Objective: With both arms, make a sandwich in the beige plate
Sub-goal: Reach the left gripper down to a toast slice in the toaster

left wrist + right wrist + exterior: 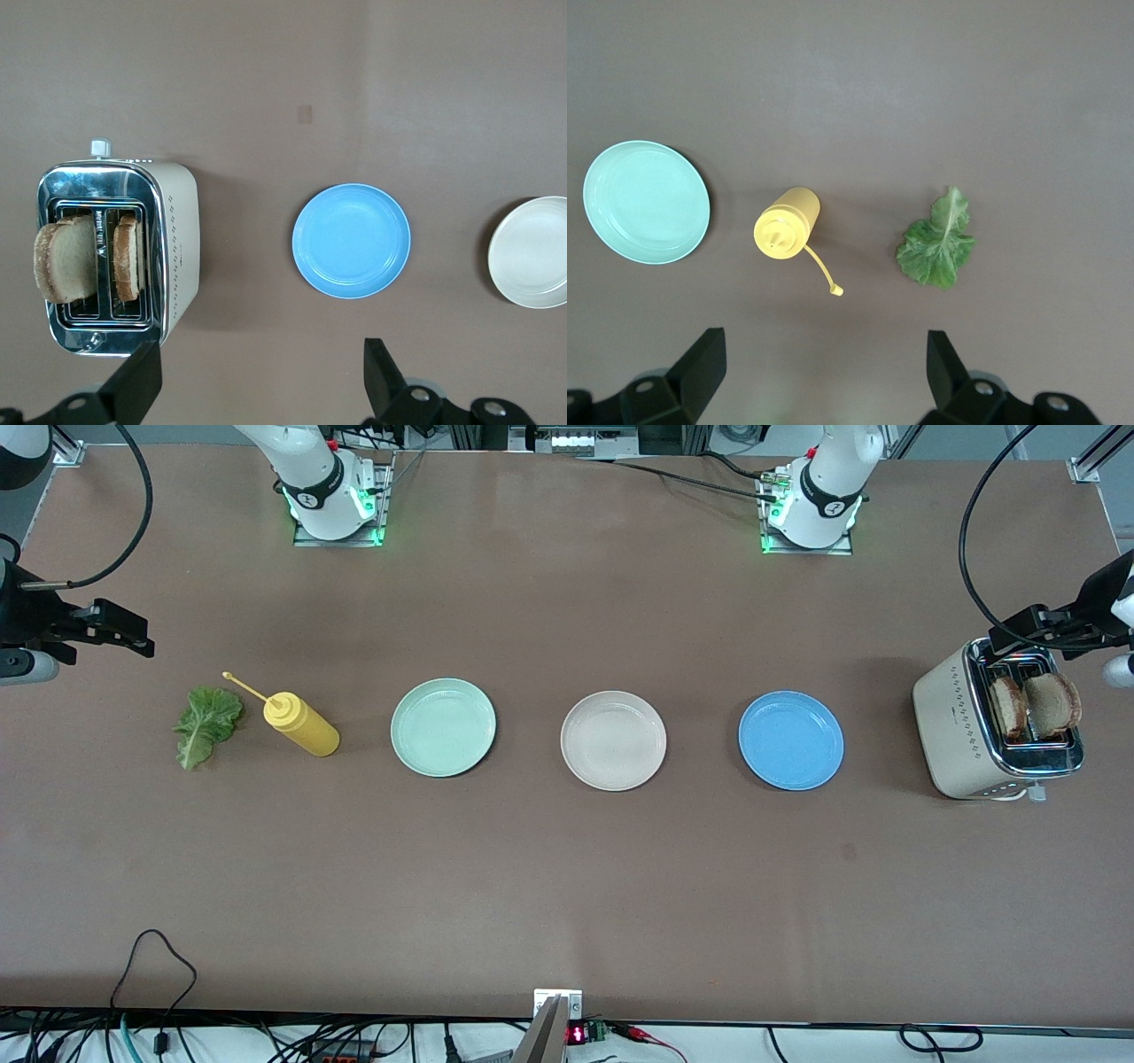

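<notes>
Sandwich parts are lying unassembled: two bread slices (1035, 707) are standing in the toaster (974, 735) at the left arm's end; the lettuce leaf (206, 726) is lying flat at the right arm's end, beside the yellow sauce bottle (301, 724). Beige plate (613, 740) is sitting bare between the mint plate (443, 727) and blue plate (791, 740). Judging handling: toast looks light, stiff and crumbly, best pinched by its protruding top edge; lettuce looks limp and thin. Left gripper (257, 381) is hovering over the toaster, jaws wide; right gripper (824, 376) is hovering near the leaf, jaws wide; open table is surrounding every item.
</notes>
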You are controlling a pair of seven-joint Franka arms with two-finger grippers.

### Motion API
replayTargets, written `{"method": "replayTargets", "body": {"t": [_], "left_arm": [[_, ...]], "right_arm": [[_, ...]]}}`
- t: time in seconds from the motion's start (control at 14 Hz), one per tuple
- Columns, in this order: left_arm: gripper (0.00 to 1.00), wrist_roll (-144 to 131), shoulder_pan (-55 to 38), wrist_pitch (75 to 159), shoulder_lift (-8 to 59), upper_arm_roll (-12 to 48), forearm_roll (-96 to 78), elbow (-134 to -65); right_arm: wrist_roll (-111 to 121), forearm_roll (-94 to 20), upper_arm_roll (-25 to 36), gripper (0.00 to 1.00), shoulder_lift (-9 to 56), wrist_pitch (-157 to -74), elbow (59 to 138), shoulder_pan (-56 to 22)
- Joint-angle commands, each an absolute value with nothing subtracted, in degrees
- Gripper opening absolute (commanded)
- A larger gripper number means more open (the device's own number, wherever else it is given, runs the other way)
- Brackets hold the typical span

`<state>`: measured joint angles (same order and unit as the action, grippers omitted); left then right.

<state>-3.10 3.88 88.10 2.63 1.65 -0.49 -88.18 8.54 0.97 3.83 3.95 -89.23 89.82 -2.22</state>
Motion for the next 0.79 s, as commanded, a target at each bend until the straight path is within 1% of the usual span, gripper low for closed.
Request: {"method": "replayTargets", "body": {"t": [0.0,0.29,0.5,0.72], "left_arm": [[1.00,-2.37,4.22,87.10,0.54,2.02,0.18,-89.82],[1.00,-3.34,3.69,85.79,0.18,2.02,0.09,-89.56],[1.00,-2.90,4.22,85.25,2.10,1.85,-0.17,-89.21],[1.00,-2.55,5.18,85.52,6.58,0.88,0.44,-88.95]], "right_arm": [[7.91,0.09,3.34,1.00,2.90,-88.95,90.70,-1.49],[8.00,0.09,3.34,1.00,2.90,-89.03,90.70,-1.49],[8.00,0.09,3.34,1.00,3.07,-89.03,90.62,-1.23],[7.91,-0.09,3.34,1.00,3.60,-89.29,90.53,-0.44]]}}
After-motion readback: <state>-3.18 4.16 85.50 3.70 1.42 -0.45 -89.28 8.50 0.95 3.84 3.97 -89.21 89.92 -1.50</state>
